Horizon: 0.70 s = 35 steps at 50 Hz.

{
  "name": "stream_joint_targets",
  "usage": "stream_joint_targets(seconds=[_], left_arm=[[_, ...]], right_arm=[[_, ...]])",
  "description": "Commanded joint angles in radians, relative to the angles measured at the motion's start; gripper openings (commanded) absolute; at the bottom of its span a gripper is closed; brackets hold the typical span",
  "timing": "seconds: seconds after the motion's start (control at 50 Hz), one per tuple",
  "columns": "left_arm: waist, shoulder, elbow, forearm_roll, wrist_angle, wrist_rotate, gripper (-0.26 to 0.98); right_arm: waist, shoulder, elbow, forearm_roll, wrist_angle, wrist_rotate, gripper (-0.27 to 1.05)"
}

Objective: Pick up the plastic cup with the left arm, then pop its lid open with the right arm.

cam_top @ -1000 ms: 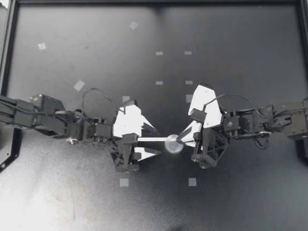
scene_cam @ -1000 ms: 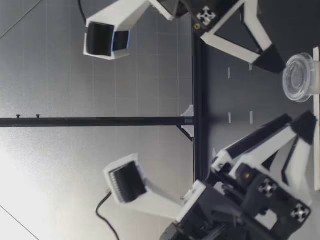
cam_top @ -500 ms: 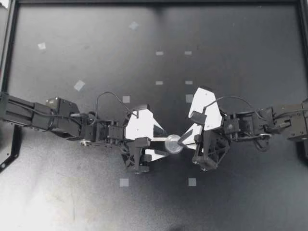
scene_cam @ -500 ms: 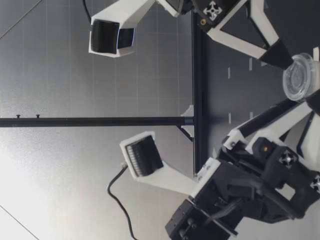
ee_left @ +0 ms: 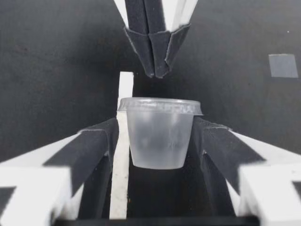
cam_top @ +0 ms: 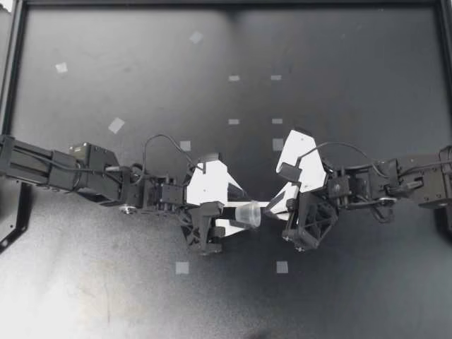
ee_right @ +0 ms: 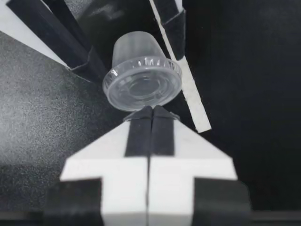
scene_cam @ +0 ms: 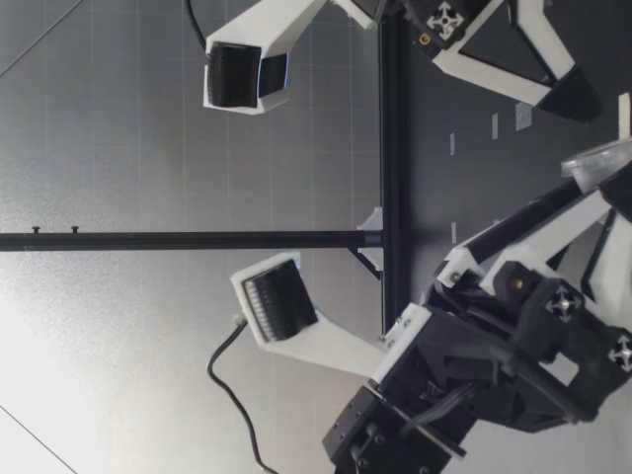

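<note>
A small clear plastic cup (cam_top: 248,214) with a lid lies tipped on its side, its lid facing my right gripper (cam_top: 270,207). My left gripper (cam_top: 242,212) is open and straddles it. In the left wrist view the cup (ee_left: 159,141) sits between the fingers (ee_left: 101,141), close against both. My right gripper (ee_right: 151,109) is shut, with its tips against the rim of the cup's lid (ee_right: 141,87); I cannot tell whether it pinches the rim. A narrow white strip (ee_left: 123,94) lies on the table under the cup. The low view shows only the lid's edge (scene_cam: 600,163).
The black table (cam_top: 339,70) carries small pale tape squares, among them one (cam_top: 182,268) and another (cam_top: 282,267) nearer the front and one (cam_top: 116,126) at the left. A dark frame (cam_top: 7,85) borders the table's left side.
My left gripper has slid right until its fingers flank the cup. The cup has tipped from upright onto its side, lid toward my right gripper. The right arm has barely moved.
</note>
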Motion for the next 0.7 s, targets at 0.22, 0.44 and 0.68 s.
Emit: stream_joint_targets(seconds=[0.22,0.44,0.68], left_arm=[[0.000,-0.014,-0.032,0.005,0.054,0.002,0.59],[0.002,-0.012,-0.041,0.017,0.060,0.002,0.48],[0.000,-0.011,-0.040,0.017,0.060,0.002,0.25]], right_arm=[[0.005,-0.020,-0.009,-0.002,-0.003,0.002,-0.09],[0.005,-0.021,-0.009,-0.002,-0.003,0.002,-0.09],[0.005,-0.040,-0.003,-0.002,-0.003,0.005,-0.09]])
